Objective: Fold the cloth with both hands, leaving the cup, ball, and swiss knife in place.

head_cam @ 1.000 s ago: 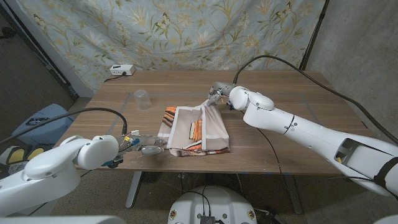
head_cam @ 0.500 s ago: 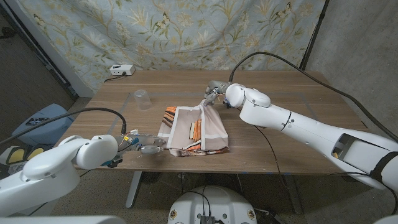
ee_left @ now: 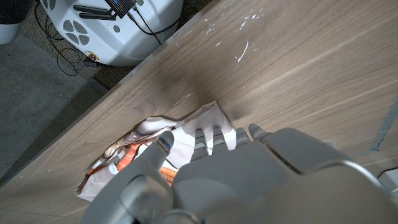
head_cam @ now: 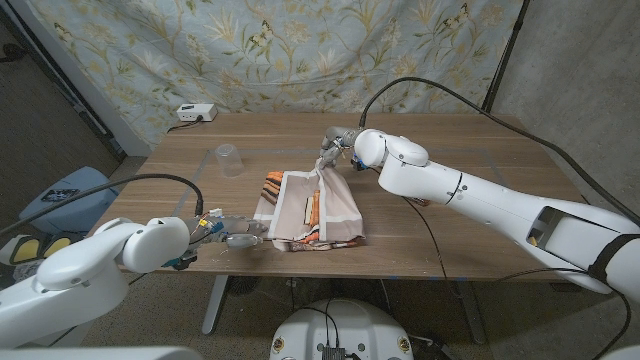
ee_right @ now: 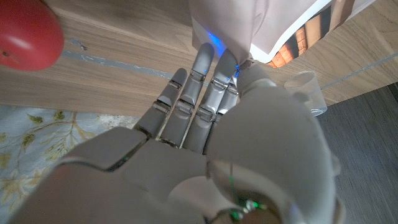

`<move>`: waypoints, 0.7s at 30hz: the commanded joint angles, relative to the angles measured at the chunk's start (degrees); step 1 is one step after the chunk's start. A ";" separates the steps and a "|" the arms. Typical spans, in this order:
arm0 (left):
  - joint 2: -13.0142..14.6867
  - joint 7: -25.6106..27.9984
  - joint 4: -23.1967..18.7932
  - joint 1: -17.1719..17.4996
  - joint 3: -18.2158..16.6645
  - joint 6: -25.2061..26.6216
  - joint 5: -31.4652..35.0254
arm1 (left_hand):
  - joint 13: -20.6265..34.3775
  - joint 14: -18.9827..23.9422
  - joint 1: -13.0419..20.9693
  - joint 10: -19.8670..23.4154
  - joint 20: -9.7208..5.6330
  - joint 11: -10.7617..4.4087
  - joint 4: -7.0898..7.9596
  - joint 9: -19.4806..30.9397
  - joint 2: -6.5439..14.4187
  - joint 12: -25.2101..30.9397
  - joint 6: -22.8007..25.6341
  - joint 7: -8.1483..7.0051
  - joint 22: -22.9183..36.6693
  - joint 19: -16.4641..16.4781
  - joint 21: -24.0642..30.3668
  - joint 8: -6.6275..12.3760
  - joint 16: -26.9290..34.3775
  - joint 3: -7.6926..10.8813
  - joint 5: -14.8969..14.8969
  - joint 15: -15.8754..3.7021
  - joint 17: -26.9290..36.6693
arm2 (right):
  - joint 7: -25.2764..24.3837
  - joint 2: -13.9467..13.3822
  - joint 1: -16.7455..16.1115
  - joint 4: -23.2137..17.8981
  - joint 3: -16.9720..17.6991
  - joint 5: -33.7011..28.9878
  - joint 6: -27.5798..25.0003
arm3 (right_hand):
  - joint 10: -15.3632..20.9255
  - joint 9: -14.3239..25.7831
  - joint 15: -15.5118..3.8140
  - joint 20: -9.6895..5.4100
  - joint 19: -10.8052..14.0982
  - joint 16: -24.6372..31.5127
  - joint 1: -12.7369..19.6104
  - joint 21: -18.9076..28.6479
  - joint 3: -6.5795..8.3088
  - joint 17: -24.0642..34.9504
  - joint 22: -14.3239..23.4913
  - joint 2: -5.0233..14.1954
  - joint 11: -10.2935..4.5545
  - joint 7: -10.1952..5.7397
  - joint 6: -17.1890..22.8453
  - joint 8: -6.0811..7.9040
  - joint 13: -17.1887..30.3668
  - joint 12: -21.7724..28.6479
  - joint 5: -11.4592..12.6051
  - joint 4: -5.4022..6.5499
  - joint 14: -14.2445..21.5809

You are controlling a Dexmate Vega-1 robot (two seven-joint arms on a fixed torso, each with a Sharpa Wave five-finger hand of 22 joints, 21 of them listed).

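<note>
Here the cloth (head_cam: 312, 208) lies partly folded near the front edge of the wooden counter (head_cam: 450, 215), its pale underside up with orange-striped edges showing. The right robot hand (head_cam: 333, 148) grasps the cloth's far corner and holds it raised off the counter — the fabric hangs taut from its fingertips (ee_right: 214, 59). The left robot hand (head_cam: 228, 233) rests open at the near left corner, low at the counter's front edge; in the left wrist view its thumb and fingers (ee_left: 208, 138) press on the crumpled corner. A clear cup (head_cam: 228, 159) stands on the counter well left of the cloth — a red ball (ee_right: 25, 34) lies beyond the right hand.
</note>
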 commanded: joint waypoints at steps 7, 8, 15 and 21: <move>-0.80 -0.38 0.26 -0.11 -0.15 -0.88 -0.12 | 0.13 -2.23 0.63 -0.11 -0.02 -0.55 -0.62 0.22 -0.01 -0.17 0.38 -0.43 0.11 -6.57 0.19 -0.22 -0.04 0.10 -0.14 -0.38 0.11 | 1.10 2.79 2.84 3.01 -1.44 0.78 2.08 | 0.22 -0.02 -5.99 -2.49 0.64 -0.73 0.93 0.59 -0.11 0.61 0.15 -0.07 0.17 0.42 0.02 -0.01 0.21 0.29 0.21 0.42 0.98; -0.88 -0.46 0.28 -0.14 -0.16 -0.89 -0.29 | 0.13 -2.22 0.65 -0.13 -0.01 -0.61 -0.66 0.22 -0.02 -0.18 0.41 -0.41 0.11 -6.56 0.19 -0.21 -0.04 0.10 -0.14 -0.33 0.11 | 1.24 2.99 2.99 3.31 -1.40 0.99 2.24 | 0.13 -0.04 -5.99 -2.48 0.65 -0.79 0.97 0.61 -0.12 0.65 0.15 -0.07 0.20 0.43 0.03 -0.01 0.31 0.32 0.20 0.43 1.04; -0.97 -0.36 0.39 -0.15 -0.13 -1.19 -0.61 | 0.13 -2.21 0.82 -0.10 0.03 -0.73 -0.90 0.22 -0.06 -0.19 0.57 -0.53 0.11 -6.59 0.18 -0.19 -0.03 0.10 -0.18 -0.42 0.11 | 2.05 4.29 4.42 4.90 -2.35 1.00 2.79 | 0.09 -0.10 -5.98 -2.47 0.70 -1.14 1.16 0.70 -0.21 0.84 0.15 -0.09 0.42 0.56 0.07 -0.01 0.45 0.37 0.17 0.45 1.13; -1.17 -0.27 0.34 -0.04 -0.22 -0.74 -0.58 | 0.13 -2.20 0.93 -0.13 0.02 -0.78 -1.04 0.22 -0.06 -0.21 0.60 -0.53 0.11 -6.60 0.17 -0.21 -0.02 0.09 -0.20 -0.43 0.11 | 2.27 5.48 5.20 6.33 -2.78 1.20 3.87 | 0.07 -0.12 -5.99 -2.50 0.72 -1.43 1.30 0.78 -0.28 1.04 0.16 -0.04 0.41 0.55 0.10 0.00 0.43 0.33 0.14 0.51 1.26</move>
